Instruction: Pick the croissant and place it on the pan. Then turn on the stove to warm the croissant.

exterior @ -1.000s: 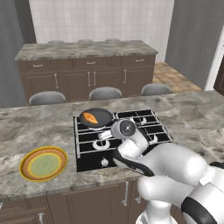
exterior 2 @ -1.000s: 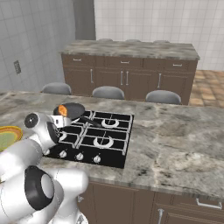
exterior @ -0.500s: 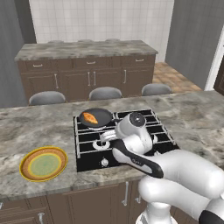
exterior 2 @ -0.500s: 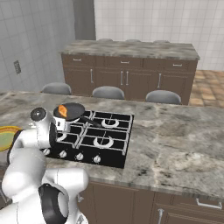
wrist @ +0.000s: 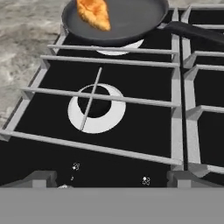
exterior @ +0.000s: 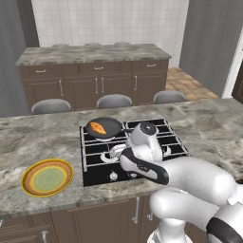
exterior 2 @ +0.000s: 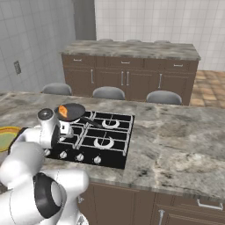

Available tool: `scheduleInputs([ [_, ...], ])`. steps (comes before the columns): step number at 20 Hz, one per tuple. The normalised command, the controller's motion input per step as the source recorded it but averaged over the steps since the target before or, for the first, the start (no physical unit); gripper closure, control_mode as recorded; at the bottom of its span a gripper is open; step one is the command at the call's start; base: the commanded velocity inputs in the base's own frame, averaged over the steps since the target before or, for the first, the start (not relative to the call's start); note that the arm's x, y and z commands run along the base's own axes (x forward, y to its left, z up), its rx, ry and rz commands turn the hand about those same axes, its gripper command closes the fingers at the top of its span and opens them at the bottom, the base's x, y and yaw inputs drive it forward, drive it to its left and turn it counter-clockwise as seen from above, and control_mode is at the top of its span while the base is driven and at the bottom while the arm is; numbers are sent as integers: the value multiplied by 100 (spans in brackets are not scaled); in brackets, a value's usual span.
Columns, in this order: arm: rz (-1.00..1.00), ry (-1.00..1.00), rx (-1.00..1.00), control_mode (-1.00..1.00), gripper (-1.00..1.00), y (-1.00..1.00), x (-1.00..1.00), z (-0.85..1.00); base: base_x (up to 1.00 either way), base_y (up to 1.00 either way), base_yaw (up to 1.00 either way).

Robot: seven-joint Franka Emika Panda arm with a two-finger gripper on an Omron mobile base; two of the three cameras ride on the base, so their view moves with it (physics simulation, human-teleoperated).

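Observation:
The croissant (exterior: 97, 127) lies inside the black pan (exterior: 110, 126), which sits on the back left burner of the stove (exterior: 156, 142). From the right base view, the croissant (exterior 2: 63, 110) shows at the left side of the pan (exterior 2: 74, 110) on the stove (exterior 2: 115, 147). My gripper (exterior: 117, 153) hangs low over the front left burner, open, nothing between its fingers. In the hand view the croissant (wrist: 94, 13) and pan (wrist: 131, 22) are at the top, the stove (wrist: 144, 127) below, and my gripper (wrist: 111, 181) has its fingertips (wrist: 41, 177) wide apart.
Silver knobs (exterior 2: 80, 157) line the stove's near edge. A yellow-rimmed green plate (exterior: 47, 177) rests on the counter left of the stove. The pan's handle (wrist: 197, 31) reaches right over the grates. Grey stools (exterior: 114, 100) stand behind the counter.
My wrist has shifted slightly and the hand has settled over the front left burner. Pan and croissant have stayed put. The jaws have stayed open.

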Motion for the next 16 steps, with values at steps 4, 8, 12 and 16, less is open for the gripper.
scheduleInputs([
  [4,0,44,0,-100,-100,-25,-1,-56,0,0,0],
  [8,0,16,0,-100,-100,-4,-1,-13,0,0,0],
  [12,0,0,0,-100,-100,0,0,0,0,0,0],
  [16,0,7,0,-100,-100,0,1,-58,0,0,0],
])
